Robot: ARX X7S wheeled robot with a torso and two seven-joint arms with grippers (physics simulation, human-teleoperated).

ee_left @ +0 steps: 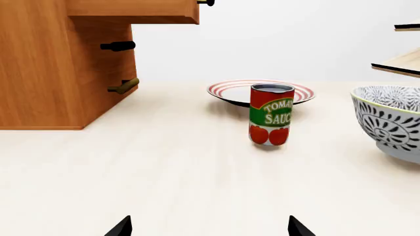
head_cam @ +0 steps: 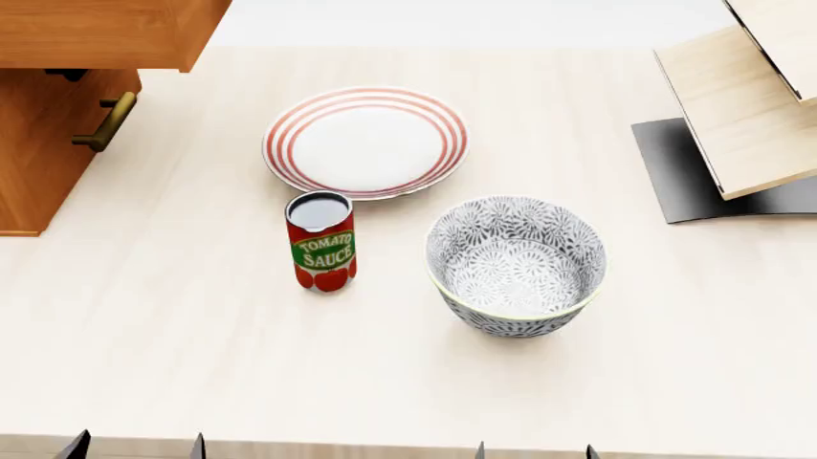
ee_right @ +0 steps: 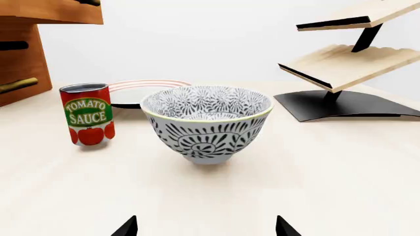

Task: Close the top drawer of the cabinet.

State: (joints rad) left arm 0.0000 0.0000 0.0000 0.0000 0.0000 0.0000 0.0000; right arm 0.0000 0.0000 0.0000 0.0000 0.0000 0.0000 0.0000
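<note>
Top drawer (head_cam: 109, 33) is pulled out at far left of the cabinet (head_cam: 45, 163); both grippers (head_cam: 134, 446) (head_cam: 534, 449) wide, empty; tomato can (head_cam: 320, 240) could be knocked during the left-arm reach.

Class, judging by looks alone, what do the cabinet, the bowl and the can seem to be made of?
Cabinet: orange-brown wood, visible grain, matte. Bowl: probably glazed ceramic, with a black-and-white printed pattern and smooth rim. Can: likely metal with a paper-like tomato sauce label; its top is dark.

cabinet (head_cam: 38, 182) orange-brown | plate (head_cam: 366, 142) red-striped | bowl (head_cam: 516, 264) grey floral-patterned
</note>
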